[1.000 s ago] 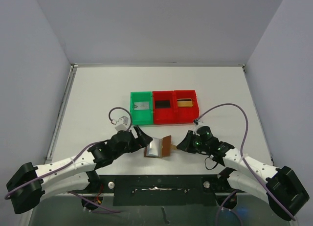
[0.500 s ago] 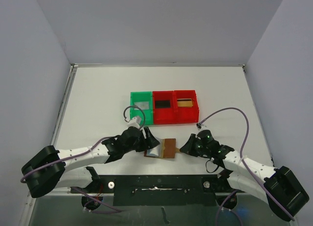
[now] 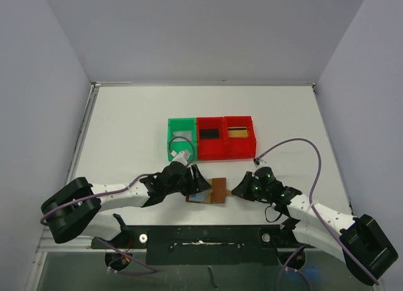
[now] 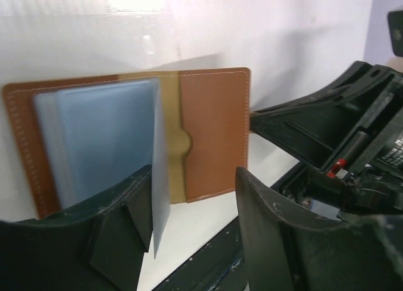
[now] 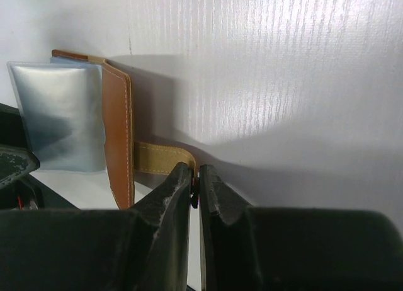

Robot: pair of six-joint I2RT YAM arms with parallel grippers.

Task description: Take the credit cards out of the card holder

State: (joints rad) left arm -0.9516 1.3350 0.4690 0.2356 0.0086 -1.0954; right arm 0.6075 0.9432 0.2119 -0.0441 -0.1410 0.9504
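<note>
Brown leather card holder (image 3: 210, 191), lying open; right gripper (image 5: 195, 174) clenched on its tan snap tab (image 5: 160, 159), anchoring it; left gripper (image 4: 192, 196) unclenched, straddling pale blue-grey inner leaf (image 4: 107, 140), poised to pinch.

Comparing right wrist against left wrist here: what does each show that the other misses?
Right wrist only: the right gripper shut on the tan snap tab. Left wrist only: the left gripper open, a loose pale sleeve leaf between its fingers, and the brown pocket notch. Both: the card holder lying open on the white table.
</note>
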